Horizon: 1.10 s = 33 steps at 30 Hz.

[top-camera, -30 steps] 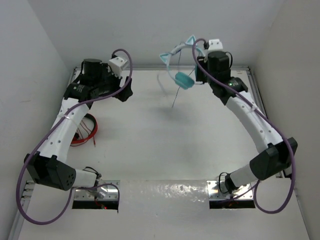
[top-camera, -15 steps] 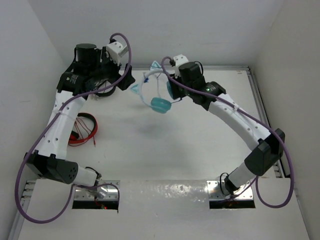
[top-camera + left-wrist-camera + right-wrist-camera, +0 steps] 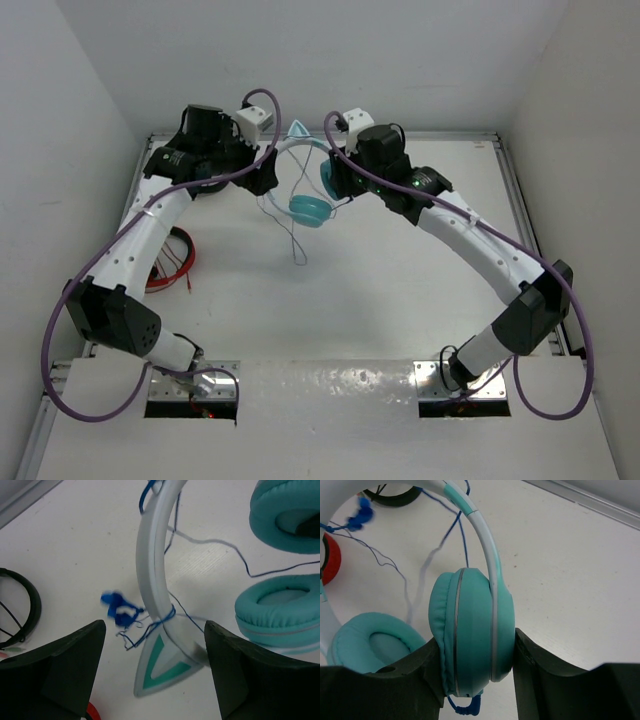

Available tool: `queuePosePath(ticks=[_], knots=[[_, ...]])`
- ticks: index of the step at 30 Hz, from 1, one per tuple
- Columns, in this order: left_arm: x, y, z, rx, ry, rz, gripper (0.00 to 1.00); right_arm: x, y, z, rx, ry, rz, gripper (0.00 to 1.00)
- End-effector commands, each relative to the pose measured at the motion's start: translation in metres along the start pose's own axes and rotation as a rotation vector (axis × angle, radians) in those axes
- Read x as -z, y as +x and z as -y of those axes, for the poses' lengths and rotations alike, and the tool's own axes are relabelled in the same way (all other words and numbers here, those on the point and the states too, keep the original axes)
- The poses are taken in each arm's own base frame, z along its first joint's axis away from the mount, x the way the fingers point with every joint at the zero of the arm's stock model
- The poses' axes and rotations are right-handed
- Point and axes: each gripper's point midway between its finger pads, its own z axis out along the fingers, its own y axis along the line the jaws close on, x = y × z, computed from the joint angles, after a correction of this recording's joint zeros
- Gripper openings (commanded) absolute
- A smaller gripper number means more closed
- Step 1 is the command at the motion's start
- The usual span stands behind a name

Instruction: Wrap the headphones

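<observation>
The teal headphones (image 3: 308, 210) hang above the table at the back middle. My right gripper (image 3: 335, 180) is shut on one turquoise earcup (image 3: 472, 630), one finger on each flat side. The other earcup (image 3: 370, 645) hangs free. My left gripper (image 3: 265, 178) is open, its fingers on either side of the pale headband (image 3: 152, 565) and a cat ear (image 3: 165, 667), not touching them. The thin dark cable (image 3: 297, 240) loops once round the headband and dangles toward the table. Its blue plug (image 3: 117, 610) hangs beside the band.
Red headphones (image 3: 170, 262) with a red cable lie at the table's left edge, under the left arm. A black headband (image 3: 25, 605) shows at the left of the left wrist view. The white walls stand close behind both grippers.
My right gripper carried the headphones from the back right to the back middle. My left gripper shifted slightly right, and the headband came between its fingers. The cable now hangs lower.
</observation>
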Motion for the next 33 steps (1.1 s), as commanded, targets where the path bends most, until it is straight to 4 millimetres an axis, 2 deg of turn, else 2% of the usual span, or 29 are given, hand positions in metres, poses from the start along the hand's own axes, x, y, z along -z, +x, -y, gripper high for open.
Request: queuePosePath(ticks=[1, 4, 6, 8, 9, 10, 11, 12, 14, 16, 18, 20, 23, 25, 26, 27, 28, 29, 31, 32, 33], knots=[[-0.001, -0.017, -0.002, -0.004, -0.01, 0.055, 0.77, 0.026, -0.058, -0.026, -0.065, -0.112, 0.206, 0.0], [-0.007, -0.006, -0.003, 0.009, -0.011, 0.018, 0.7, 0.027, -0.059, -0.027, -0.071, -0.116, 0.212, 0.0], [-0.006, -0.007, -0.003, 0.0, -0.011, 0.018, 0.7, 0.028, -0.06, -0.023, -0.06, -0.098, 0.216, 0.0], [0.006, -0.025, -0.002, -0.02, -0.009, 0.055, 0.85, 0.026, -0.059, -0.015, -0.037, -0.055, 0.211, 0.0], [0.012, -0.034, 0.003, -0.039, 0.013, 0.078, 0.91, 0.024, -0.052, -0.007, -0.001, -0.014, 0.183, 0.0], [0.019, -0.041, 0.007, -0.056, 0.027, 0.092, 0.93, 0.023, -0.05, 0.009, 0.009, 0.08, 0.168, 0.0], [0.03, -0.058, 0.009, -0.102, 0.033, 0.136, 0.93, 0.021, -0.047, 0.017, 0.055, 0.119, 0.132, 0.0], [0.036, -0.064, 0.013, -0.116, 0.044, 0.157, 0.92, 0.021, -0.049, 0.019, 0.079, 0.13, 0.128, 0.0], [0.037, -0.064, 0.014, -0.115, 0.043, 0.162, 0.87, 0.027, -0.055, -0.002, 0.13, -0.002, 0.147, 0.0], [0.036, -0.062, 0.01, -0.098, 0.045, 0.156, 0.61, 0.031, -0.055, -0.02, 0.129, -0.105, 0.164, 0.0], [0.043, -0.065, 0.006, -0.035, 0.089, 0.188, 0.28, 0.038, -0.056, -0.018, 0.131, -0.102, 0.172, 0.0], [0.049, -0.07, 0.005, -0.028, 0.121, 0.218, 0.21, 0.038, -0.045, -0.014, 0.159, -0.092, 0.149, 0.0], [0.046, -0.058, 0.001, -0.097, 0.114, 0.183, 0.22, 0.042, -0.041, -0.026, 0.188, -0.166, 0.136, 0.0], [0.047, -0.046, -0.017, -0.131, 0.07, 0.159, 0.22, 0.048, -0.044, -0.025, 0.208, -0.165, 0.136, 0.0], [0.052, -0.047, -0.02, -0.124, 0.099, 0.183, 0.2, 0.049, -0.043, -0.023, 0.217, -0.163, 0.13, 0.0], [0.066, -0.049, -0.042, -0.099, 0.064, 0.211, 0.16, 0.052, -0.045, -0.02, 0.226, -0.152, 0.132, 0.0], [0.075, -0.051, -0.054, -0.09, 0.048, 0.236, 0.18, 0.056, -0.048, -0.017, 0.229, -0.144, 0.143, 0.0], [0.081, -0.052, -0.058, -0.153, 0.066, 0.259, 0.22, 0.058, -0.048, -0.015, 0.253, -0.143, 0.147, 0.0], [0.081, -0.028, -0.057, -0.238, 0.095, 0.198, 0.33, 0.066, -0.053, -0.019, 0.28, -0.174, 0.164, 0.0], [0.08, -0.022, -0.048, -0.38, 0.149, 0.212, 0.36, 0.069, -0.055, -0.023, 0.289, -0.193, 0.175, 0.0], [0.079, -0.002, -0.032, -0.398, 0.23, 0.178, 0.45, 0.072, -0.058, -0.027, 0.291, -0.218, 0.187, 0.0]])
